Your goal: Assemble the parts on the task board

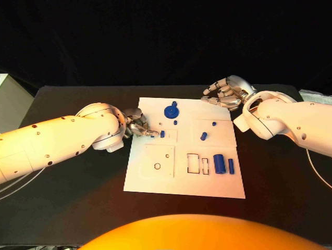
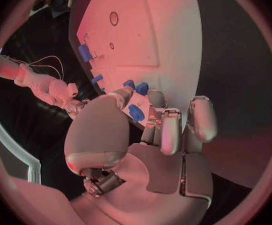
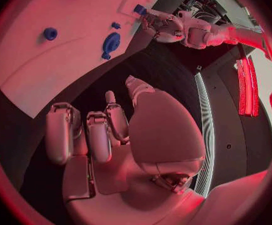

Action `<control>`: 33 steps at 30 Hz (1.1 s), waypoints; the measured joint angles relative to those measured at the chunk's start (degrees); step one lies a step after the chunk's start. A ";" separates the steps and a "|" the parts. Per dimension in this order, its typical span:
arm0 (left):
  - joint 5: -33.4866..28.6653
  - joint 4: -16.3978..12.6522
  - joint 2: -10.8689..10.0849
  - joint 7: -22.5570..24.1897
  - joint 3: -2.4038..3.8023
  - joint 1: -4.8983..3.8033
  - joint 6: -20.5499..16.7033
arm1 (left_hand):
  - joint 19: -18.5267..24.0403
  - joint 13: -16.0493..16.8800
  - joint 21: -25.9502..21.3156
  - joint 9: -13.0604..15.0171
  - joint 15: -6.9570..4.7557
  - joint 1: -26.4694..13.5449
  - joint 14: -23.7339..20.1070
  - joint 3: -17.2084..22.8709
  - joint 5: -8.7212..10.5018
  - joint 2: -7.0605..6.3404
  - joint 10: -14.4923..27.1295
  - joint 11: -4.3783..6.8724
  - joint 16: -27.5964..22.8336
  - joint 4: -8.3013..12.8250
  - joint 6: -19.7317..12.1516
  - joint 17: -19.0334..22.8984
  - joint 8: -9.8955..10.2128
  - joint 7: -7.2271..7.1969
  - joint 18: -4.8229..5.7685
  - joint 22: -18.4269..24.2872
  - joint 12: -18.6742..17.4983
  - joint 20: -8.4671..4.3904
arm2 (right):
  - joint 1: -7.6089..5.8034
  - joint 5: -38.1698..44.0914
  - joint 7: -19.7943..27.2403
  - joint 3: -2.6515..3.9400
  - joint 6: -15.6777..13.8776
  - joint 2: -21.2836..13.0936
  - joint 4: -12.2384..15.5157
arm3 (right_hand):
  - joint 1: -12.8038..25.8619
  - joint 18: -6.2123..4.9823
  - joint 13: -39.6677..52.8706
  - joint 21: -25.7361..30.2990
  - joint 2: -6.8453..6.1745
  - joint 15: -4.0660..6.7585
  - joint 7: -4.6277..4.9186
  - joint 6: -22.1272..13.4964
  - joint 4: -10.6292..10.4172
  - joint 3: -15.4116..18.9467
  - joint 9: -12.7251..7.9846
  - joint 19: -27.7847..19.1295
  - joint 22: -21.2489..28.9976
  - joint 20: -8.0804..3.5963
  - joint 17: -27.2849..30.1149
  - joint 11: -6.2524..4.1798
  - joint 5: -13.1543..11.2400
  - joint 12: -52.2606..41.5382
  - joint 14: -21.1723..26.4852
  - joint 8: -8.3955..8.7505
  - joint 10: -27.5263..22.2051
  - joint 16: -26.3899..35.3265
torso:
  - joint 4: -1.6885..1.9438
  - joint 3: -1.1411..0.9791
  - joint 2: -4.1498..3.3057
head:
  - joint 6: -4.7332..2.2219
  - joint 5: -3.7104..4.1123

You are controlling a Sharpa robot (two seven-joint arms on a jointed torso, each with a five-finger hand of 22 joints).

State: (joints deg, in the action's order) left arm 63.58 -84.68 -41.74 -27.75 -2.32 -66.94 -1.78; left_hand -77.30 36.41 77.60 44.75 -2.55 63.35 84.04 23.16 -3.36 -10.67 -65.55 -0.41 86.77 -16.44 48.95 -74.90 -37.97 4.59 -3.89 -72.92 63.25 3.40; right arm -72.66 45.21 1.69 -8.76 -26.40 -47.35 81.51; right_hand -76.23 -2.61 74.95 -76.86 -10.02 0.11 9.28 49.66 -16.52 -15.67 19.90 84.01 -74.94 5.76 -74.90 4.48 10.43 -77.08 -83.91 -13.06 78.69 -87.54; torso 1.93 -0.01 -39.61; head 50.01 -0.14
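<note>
The task board (image 1: 182, 177) lay in the middle of the black table (image 1: 75, 208). The left hand (image 1: 138, 125) sat at the board's left edge, its fingertips still apart at a small blue part (image 2: 136, 113), close beside a blue peg (image 1: 162, 134) at that edge. The right hand (image 1: 224, 92) hovered past the board's far right corner with fingers curled inward, grasping nothing. On the board, a round blue part (image 1: 170, 111) lay near its far edge, a short blue part (image 1: 203, 136) near its middle, and a blue cylinder (image 1: 219, 163) and a blue bar (image 1: 231, 166) toward its near right.
</note>
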 measured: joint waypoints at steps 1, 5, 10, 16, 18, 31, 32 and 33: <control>0.03 0.00 0.02 -0.01 0.00 0.01 0.05 | 0.00 0.00 0.00 0.00 0.00 0.36 0.00 0.00 0.00 0.36 0.00 0.00 0.00 0.00 0.00 0.00 0.00 0.00 0.00 0.00 0.00 0.00 | 0.00 0.00 0.00 0.00 0.00 0.00 0.00 | 0.00 0.00 0.00 0.00 0.00 0.00 0.00 0.00 0.00 0.00 0.00 0.00 0.00 0.00 0.00 0.00 0.00 0.00 0.00 0.00 0.00 0.00 | 0.00 0.01 0.00 | 0.00 -0.02; 0.05 0.00 0.12 -0.04 0.01 0.03 0.25 | -0.20 0.04 0.00 -0.09 -0.42 2.44 0.01 1.13 0.00 1.10 -0.21 0.21 0.00 0.35 -0.31 0.00 -0.64 -0.31 0.00 -0.05 0.00 -0.21 | 0.01 0.00 0.00 0.00 0.00 0.00 0.00 | 0.00 0.00 0.00 0.00 0.00 0.00 0.00 0.00 0.00 0.00 0.00 0.00 0.00 0.00 0.00 0.00 0.00 0.00 0.00 0.00 0.00 0.00 | -0.01 0.01 0.01 | 0.00 -0.03; -0.01 -0.03 0.18 -0.04 0.04 0.03 0.71 | -0.20 0.33 0.00 -0.42 -0.43 4.39 0.01 2.71 0.00 0.86 -0.41 0.41 0.22 0.78 -0.31 0.00 -0.95 -0.31 0.00 -0.32 0.33 -0.21 | 0.04 0.00 0.00 0.00 0.01 0.01 0.00 | 0.00 0.00 -0.01 0.00 0.00 0.00 0.00 0.00 0.00 0.00 0.00 0.00 0.01 0.00 0.00 0.00 0.00 0.00 0.00 0.00 0.00 0.00 | -0.01 0.01 0.00 | 0.00 -0.03; -0.12 -0.04 0.18 0.01 0.07 0.02 1.18 | -0.41 0.53 0.22 -0.49 -0.43 4.52 0.01 3.11 0.00 0.73 -0.62 0.61 0.22 0.87 -0.31 0.00 -1.18 -0.31 0.00 -0.45 0.33 -0.41 | 0.10 0.00 0.00 0.00 0.02 0.01 -0.03 | 0.00 0.00 -0.01 0.00 0.00 0.00 0.00 0.00 0.00 0.00 0.00 0.00 0.01 0.00 -0.05 0.00 0.00 0.00 0.00 0.00 0.00 0.00 | -0.01 0.00 -0.02 | 0.00 -0.01; -0.17 -0.04 0.18 0.03 0.07 0.01 1.29 | -0.41 0.54 0.22 -0.55 -0.43 4.96 0.01 3.50 0.00 0.71 -0.62 0.61 0.21 0.80 -0.10 0.00 -1.18 -0.52 0.00 -0.45 0.33 -0.42 | 0.12 0.00 0.00 0.00 0.02 0.01 -0.03 | 0.00 0.00 -0.01 0.00 0.00 0.00 0.00 0.00 0.00 0.00 0.00 0.00 0.01 0.00 -0.05 0.00 0.00 0.00 0.00 0.00 0.00 0.00 | -0.01 0.00 -0.02 | 0.00 0.00; -0.95 -0.09 0.25 0.22 0.06 0.02 1.36 | -0.61 0.44 0.22 -1.31 -0.83 6.92 0.01 10.02 0.18 1.51 -0.82 0.81 0.42 1.85 -0.63 0.00 -2.12 -1.04 0.00 -0.65 0.33 -0.62 | 0.17 0.00 0.00 0.00 0.02 -0.01 -0.03 | 0.00 0.00 -0.02 0.00 0.00 0.00 0.00 0.00 0.00 0.00 0.00 0.00 0.02 0.00 -0.04 0.00 0.00 0.00 0.00 0.00 0.00 0.00 | 0.00 0.01 0.01 | 0.00 0.05; -1.06 -0.09 0.25 0.26 0.06 0.02 1.36 | -0.61 0.34 0.22 -1.39 -0.83 7.09 0.01 10.81 0.33 1.46 -0.82 0.81 0.42 2.20 -0.63 0.00 -2.35 -1.03 0.00 -0.67 0.33 -0.62 | 0.17 0.00 0.00 0.00 0.03 -0.01 -0.03 | 0.00 0.00 -0.02 0.00 0.00 0.00 0.00 0.00 0.00 0.00 0.00 0.00 0.03 0.00 -0.04 0.00 0.00 0.00 0.00 0.00 0.00 0.00 | 0.00 0.01 0.01 | 0.00 0.06; -1.19 -0.09 0.26 0.31 0.06 0.02 1.36 | -0.61 0.24 0.22 -1.45 -0.83 7.27 0.01 11.91 0.38 1.36 -0.83 0.79 0.42 2.52 -0.66 0.00 -2.65 -1.05 0.00 -0.68 0.33 -0.62 | 0.17 0.00 0.00 0.00 0.03 -0.01 -0.03 | 0.00 0.00 -0.03 0.00 0.01 0.00 0.00 0.00 0.02 -0.02 0.00 0.00 0.02 0.00 -0.04 0.00 0.00 0.00 0.00 0.00 0.00 0.00 | 0.00 0.02 0.01 | 0.00 0.06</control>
State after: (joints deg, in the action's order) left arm 62.39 -84.77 -41.48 -27.44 -2.26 -66.92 -0.42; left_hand -77.91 36.64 77.82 43.30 -3.38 70.62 84.05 35.07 -2.98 -9.31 -66.38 0.38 87.19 -13.91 48.29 -74.90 -40.62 3.54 -3.89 -73.60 63.57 2.78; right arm -72.49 45.21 1.69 -8.76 -26.38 -47.36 81.48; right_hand -76.22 -2.61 74.92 -76.86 -10.02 0.11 9.28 49.66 -16.50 -15.69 19.90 84.01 -74.92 5.75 -74.94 4.48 10.43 -77.08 -83.91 -13.06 78.69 -87.54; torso 1.93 0.01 -39.59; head 50.01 -0.08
